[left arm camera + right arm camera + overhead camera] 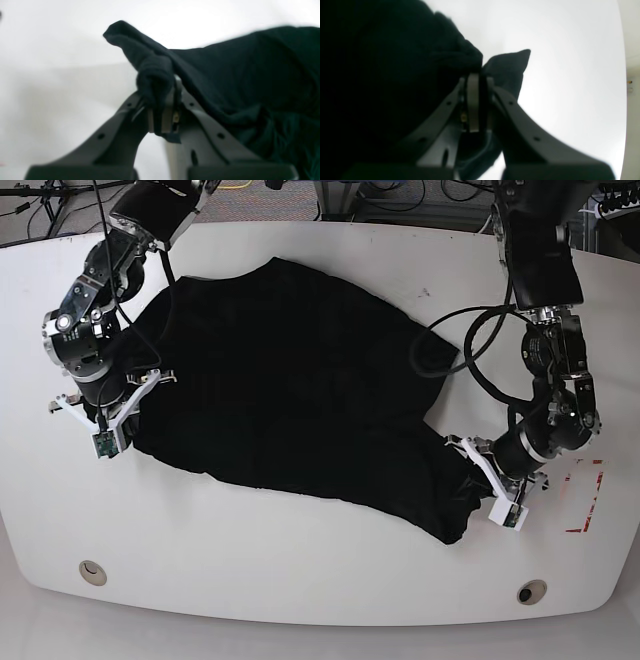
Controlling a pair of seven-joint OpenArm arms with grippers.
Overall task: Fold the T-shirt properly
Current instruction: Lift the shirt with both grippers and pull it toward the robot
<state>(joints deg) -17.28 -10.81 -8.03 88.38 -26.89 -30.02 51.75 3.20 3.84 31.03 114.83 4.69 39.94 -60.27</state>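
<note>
The black T-shirt (290, 380) lies spread and wrinkled across the white table (300, 570). On the right side of the base view, my left gripper (462, 455) is shut on the shirt's lower right edge. Its wrist view shows a bunched fold of the T-shirt (250, 75) pinched between the left gripper's (162, 100) pads. On the left side of the base view, my right gripper (140, 395) is shut on the shirt's left edge. In the right wrist view, the T-shirt (382, 75) fills the left half, with a corner of it sticking up past the right gripper (480, 82).
A black cable loop (470, 330) from the left arm hangs in the air over the shirt's right edge. Red tape marks (590, 500) sit near the right edge. Two round holes (92, 571) (531, 591) are near the front edge. Cables clutter the back.
</note>
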